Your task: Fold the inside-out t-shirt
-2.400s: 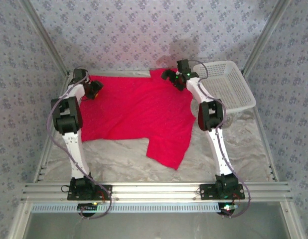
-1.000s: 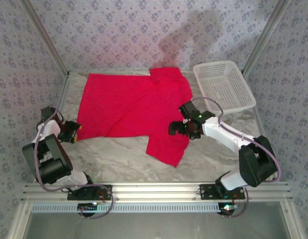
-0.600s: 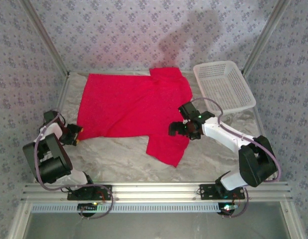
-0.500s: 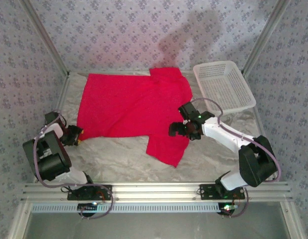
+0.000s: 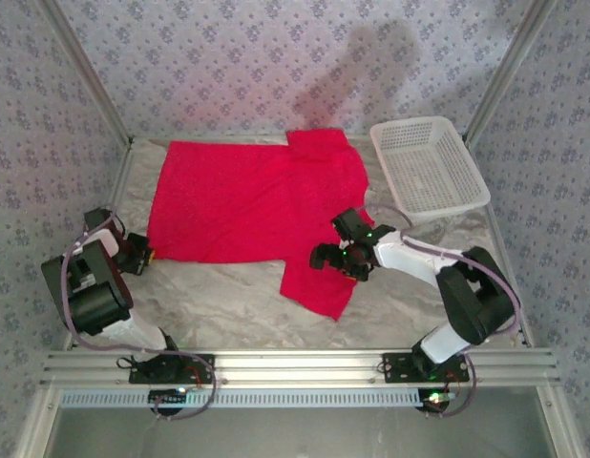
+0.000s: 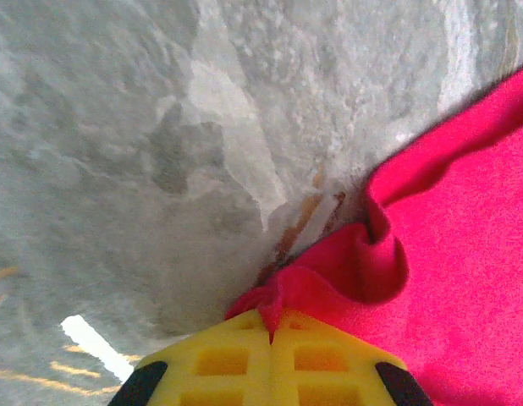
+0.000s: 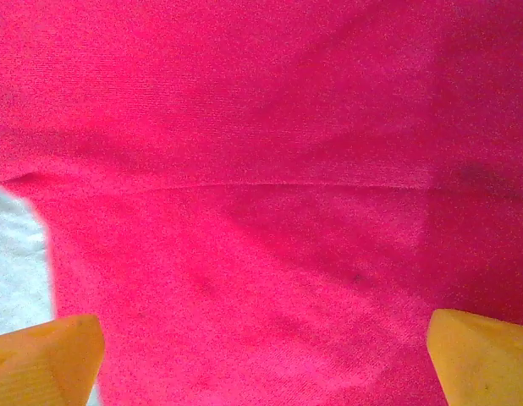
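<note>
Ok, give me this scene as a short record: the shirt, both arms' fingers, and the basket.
shirt: red, spread flat on table, one sleeve pointing toward the near edge
left fingers: shut on shirt's near left corner
right fingers: open, over shirt by the near sleeve
basket: white mesh, far right of table

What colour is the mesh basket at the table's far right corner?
White. The basket shows best in the top external view.

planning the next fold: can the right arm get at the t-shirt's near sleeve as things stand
Probably yes: the right tool stands open right above the t-shirt by that sleeve, and nothing lies between them.
</note>
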